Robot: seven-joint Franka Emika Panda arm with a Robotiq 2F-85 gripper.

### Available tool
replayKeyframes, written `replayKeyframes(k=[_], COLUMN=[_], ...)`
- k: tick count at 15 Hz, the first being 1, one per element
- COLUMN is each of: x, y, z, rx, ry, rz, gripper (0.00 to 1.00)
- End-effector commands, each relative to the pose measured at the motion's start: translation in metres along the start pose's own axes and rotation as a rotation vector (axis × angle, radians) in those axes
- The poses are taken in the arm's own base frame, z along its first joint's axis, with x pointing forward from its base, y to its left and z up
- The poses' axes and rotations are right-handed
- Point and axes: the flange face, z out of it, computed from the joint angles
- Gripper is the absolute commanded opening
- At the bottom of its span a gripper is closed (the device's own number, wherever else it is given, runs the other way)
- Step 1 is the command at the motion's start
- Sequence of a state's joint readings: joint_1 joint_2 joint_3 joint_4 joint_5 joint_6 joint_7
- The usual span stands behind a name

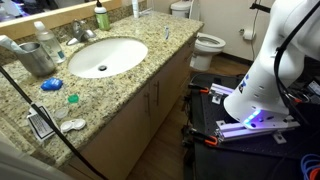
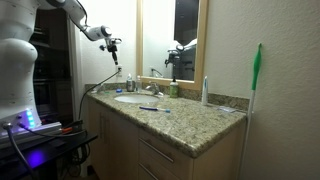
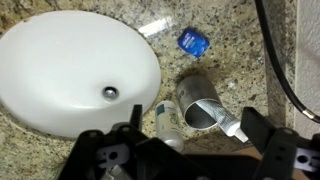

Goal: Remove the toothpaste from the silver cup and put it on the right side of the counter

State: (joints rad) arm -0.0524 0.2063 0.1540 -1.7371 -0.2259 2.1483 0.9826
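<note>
The silver cup [image 3: 197, 92] stands on the granite counter [image 3: 235, 35] beside the white sink [image 3: 70, 60]. The whitish toothpaste [image 3: 226, 119] leans inside it, cap end poking over the rim. In the wrist view my gripper [image 3: 196, 138] is open and empty above the cup, one finger on each side of it. In an exterior view the cup [image 1: 36, 60] is at the counter's far left end with the toothpaste [image 1: 9, 44] sticking out. Another exterior view shows my gripper [image 2: 113, 47] high over the counter's far end.
A clear bottle with a white cap [image 3: 168, 126] stands touching the cup. A blue object [image 3: 193, 41] lies near it. A black cable [image 3: 276, 60] runs over the counter. A green bottle [image 1: 101, 18] is by the faucet. Small items [image 1: 70, 124] lie near the front edge.
</note>
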Motion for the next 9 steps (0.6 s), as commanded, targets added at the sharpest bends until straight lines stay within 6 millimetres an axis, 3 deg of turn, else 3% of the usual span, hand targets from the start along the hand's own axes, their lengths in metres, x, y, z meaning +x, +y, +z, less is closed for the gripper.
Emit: replayKeyframes(k=[1, 4, 9], x=[0.003, 0.021, 0.048], y=[-0.004, -0.03, -0.087], z=[0.003, 0.039, 0.06], rx=[0.0, 0.045, 0.21], ry=[-0.003, 0.016, 0.045], rz=[0.008, 0.187, 0.422], gripper=[1.0, 1.0, 1.0])
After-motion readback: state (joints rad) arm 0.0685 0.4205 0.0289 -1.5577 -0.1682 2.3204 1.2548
